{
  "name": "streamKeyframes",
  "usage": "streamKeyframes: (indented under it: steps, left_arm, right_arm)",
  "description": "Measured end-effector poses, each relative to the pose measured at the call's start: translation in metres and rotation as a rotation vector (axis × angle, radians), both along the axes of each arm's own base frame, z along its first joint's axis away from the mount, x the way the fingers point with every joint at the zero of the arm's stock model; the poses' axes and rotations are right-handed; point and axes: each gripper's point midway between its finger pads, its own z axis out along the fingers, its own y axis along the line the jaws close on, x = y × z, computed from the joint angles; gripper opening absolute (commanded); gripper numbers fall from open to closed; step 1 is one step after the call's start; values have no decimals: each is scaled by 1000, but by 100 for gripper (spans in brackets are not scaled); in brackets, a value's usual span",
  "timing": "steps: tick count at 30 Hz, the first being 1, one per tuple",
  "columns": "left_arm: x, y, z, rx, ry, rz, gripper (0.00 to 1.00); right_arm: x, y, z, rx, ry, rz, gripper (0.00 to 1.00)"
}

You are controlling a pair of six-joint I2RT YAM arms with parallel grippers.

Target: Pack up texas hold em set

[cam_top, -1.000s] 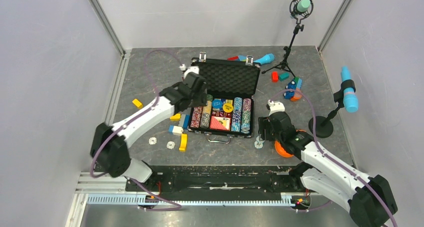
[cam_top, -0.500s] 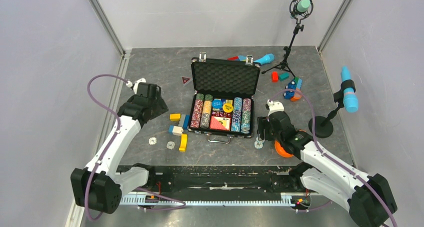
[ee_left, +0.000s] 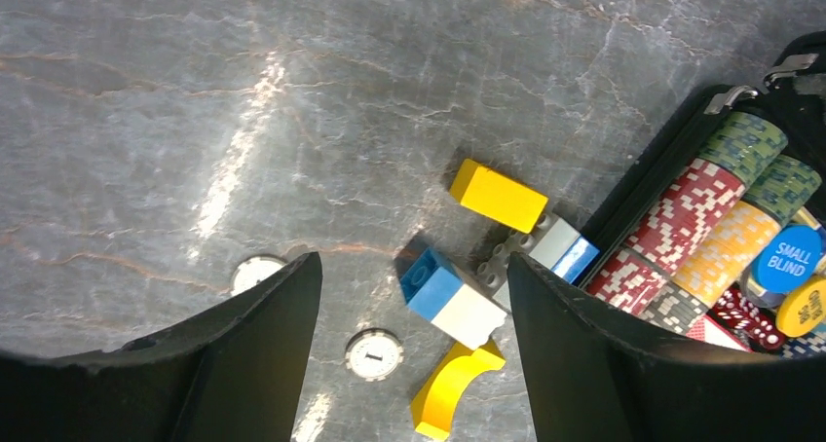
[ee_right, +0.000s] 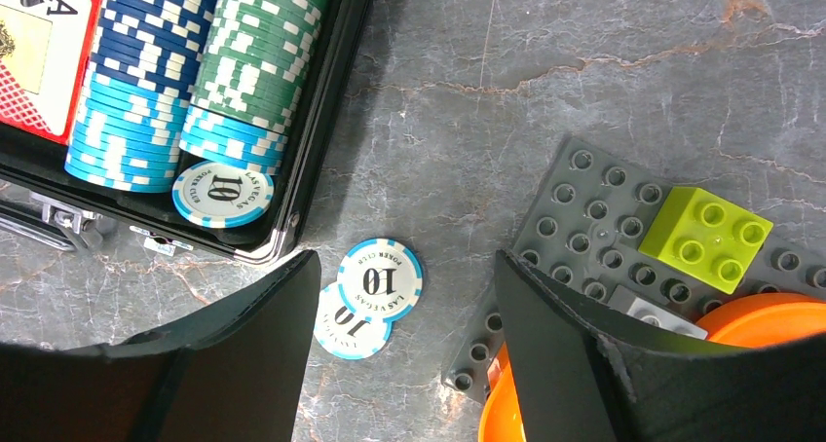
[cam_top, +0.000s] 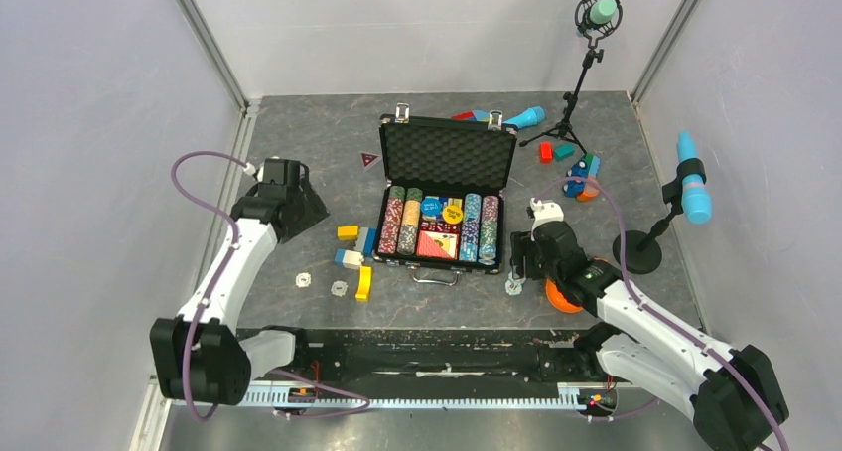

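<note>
I'm looking at the case [cam_top: 449,155] sitting open mid-table, its lid tipped back toward the far wall so the tray is open from above. Chips [cam_top: 397,227] are lying in rows on edge, with cards [cam_top: 437,244] between them and blind buttons [ee_left: 787,260] resting on top. The set isn't all in. Two loose chips [ee_right: 380,278] are lying overlapped on the table just beside the case's near right corner, and two white discs [ee_left: 375,352] are lying out to the left, near the blocks [ee_left: 453,296].

The right gripper [ee_right: 404,267] is hovering directly over the loose chips, fingers spread and holding nothing. I'm reading that as lining up a pick. The left gripper [ee_left: 411,267] is hanging left of the case, also spread and empty, looking down on the blocks and discs.

For the right side, I'm working a narrow lane: the case wall is on one side of the chips and a grey baseplate [ee_right: 584,218] on the other. The chips are flat and stacked askew, so I'm expecting them to slide. On the left, one disc is sitting just beside a yellow block, while the other has bare table around it.
</note>
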Motion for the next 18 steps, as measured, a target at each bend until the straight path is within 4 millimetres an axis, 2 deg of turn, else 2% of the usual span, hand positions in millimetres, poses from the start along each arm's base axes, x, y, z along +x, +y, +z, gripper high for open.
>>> streamKeyframes:
  steps: [5, 9, 14, 18]
  left_arm:
    - [23, -11, -8, -41, 13, -27, 78]
    - [49, -21, -12, -70, 9, -50, 79]
    - [91, -35, -13, -88, 0, -77, 82]
    - [137, -54, -16, -94, -9, -112, 86]
  right_arm:
    - [0, 0, 0, -1, 1, 1, 69]
    - [-1, 0, -3, -6, 13, 3, 69]
    - [-1, 0, -5, -10, 20, 2, 69]
    - [-1, 0, -5, -9, 20, 2, 69]
